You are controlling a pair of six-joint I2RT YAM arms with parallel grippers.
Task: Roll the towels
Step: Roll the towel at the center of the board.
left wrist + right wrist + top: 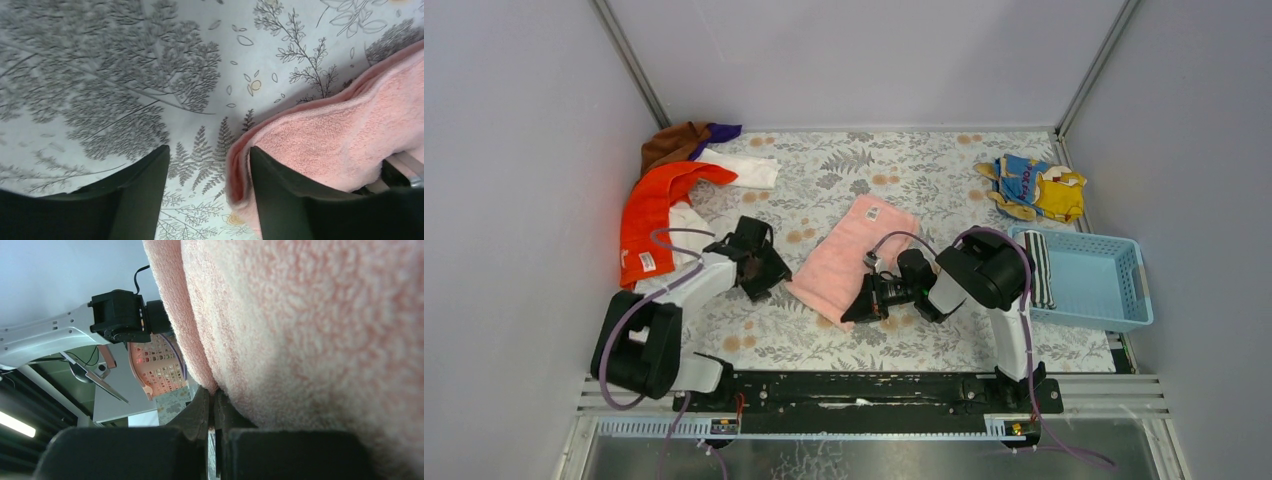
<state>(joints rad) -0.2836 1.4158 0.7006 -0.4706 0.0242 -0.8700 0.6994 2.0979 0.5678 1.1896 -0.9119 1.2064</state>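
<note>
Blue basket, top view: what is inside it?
A black-and-white striped towel, apparently rolled, lies along the left wall of the blue basket. Nothing else shows inside. The right arm overlaps that left rim, so the strip beneath it is hidden.

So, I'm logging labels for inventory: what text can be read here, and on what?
Nothing can be read.
The white tag on the pink towel: print too small.
The white label on the orange towel: print too small.
The blue and yellow cloth: lettering too blurred.

left gripper: jaws apart | pink towel edge between them | floral tablecloth below
</note>
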